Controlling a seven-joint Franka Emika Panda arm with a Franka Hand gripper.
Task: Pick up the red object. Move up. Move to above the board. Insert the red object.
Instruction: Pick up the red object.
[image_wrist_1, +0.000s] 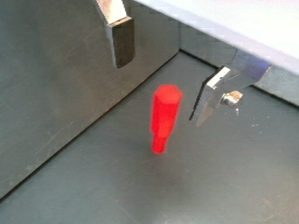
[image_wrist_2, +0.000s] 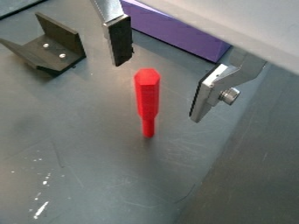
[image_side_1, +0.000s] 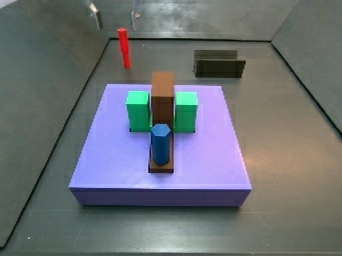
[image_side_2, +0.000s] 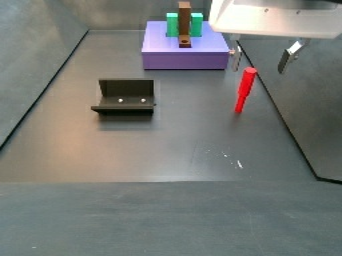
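The red object (image_wrist_1: 163, 118) is a slender red peg standing upright on the grey floor; it shows in both wrist views (image_wrist_2: 147, 99) and both side views (image_side_1: 124, 47) (image_side_2: 245, 89). My gripper (image_wrist_1: 166, 66) is open above it, with the peg's top just below the gap between the two fingers (image_wrist_2: 117, 42) and touching neither. In a side view the gripper (image_side_2: 259, 52) hangs over the peg. The board (image_side_1: 160, 140) is a lavender slab bearing a brown bar, green blocks and a blue peg; its edge shows in a wrist view (image_wrist_2: 187, 35).
The fixture (image_side_2: 124, 97) stands on the floor left of the peg, also in a wrist view (image_wrist_2: 47, 48). In one side view it (image_side_1: 219, 65) sits behind the board. Grey walls enclose the floor.
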